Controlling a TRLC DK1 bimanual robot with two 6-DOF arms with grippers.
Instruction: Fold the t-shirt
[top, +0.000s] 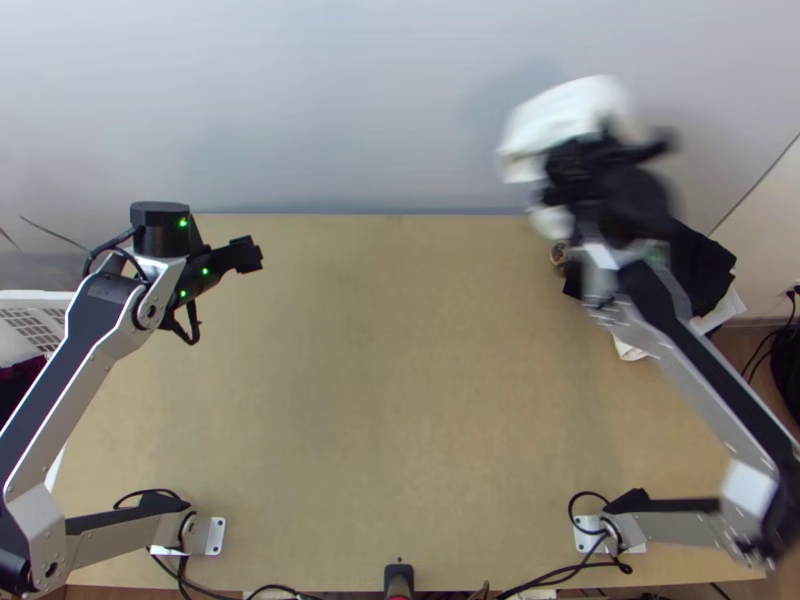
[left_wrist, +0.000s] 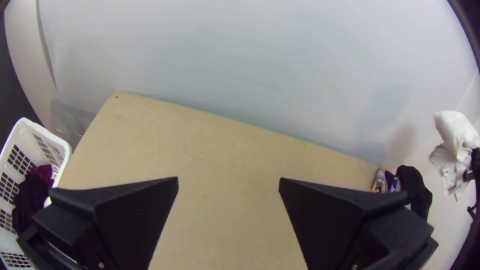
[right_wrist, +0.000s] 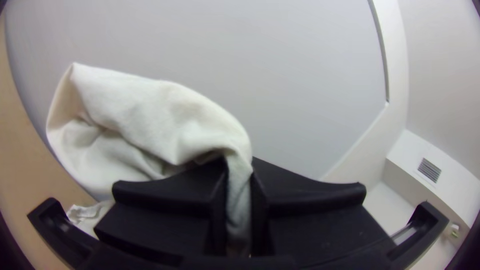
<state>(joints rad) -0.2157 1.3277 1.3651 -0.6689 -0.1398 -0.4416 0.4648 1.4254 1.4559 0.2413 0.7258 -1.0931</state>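
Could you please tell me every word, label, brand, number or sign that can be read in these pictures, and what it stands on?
There are none: no word, label, brand, number or sign can be read.
White cloth in the right gripper: no readable text.
Small patterned item beside the black cloth: too small to tell.

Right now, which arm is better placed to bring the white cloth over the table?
Right, probably: its gripper is clamped on the bunched white cloth, raised at the right of the table. Left gripper is open, empty, at far left.
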